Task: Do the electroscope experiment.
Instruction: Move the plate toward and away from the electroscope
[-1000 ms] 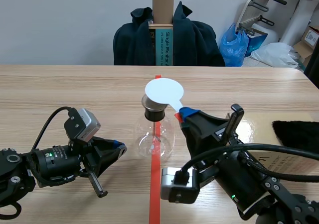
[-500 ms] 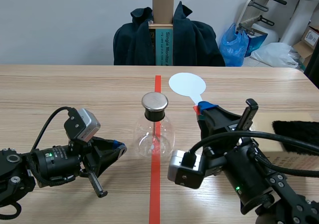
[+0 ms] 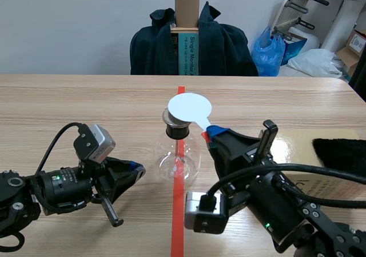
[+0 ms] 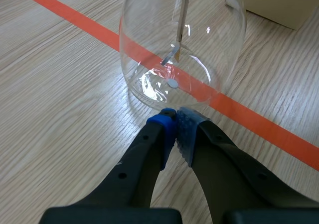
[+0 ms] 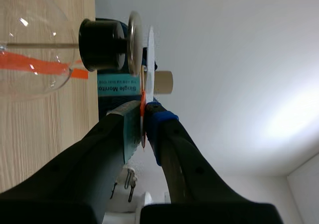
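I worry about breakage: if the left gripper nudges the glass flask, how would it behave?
The glass flask looks thin and clear, so probably light and fragile. Its round body carries a black stopper and metal cap on top, so a push may tip it. On the smooth table it would likely slide easily.

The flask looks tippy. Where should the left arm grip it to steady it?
Probably the black stopper, level from the left: it is narrow, the bulb looks too wide, and the white disc in the right gripper is over the cap.
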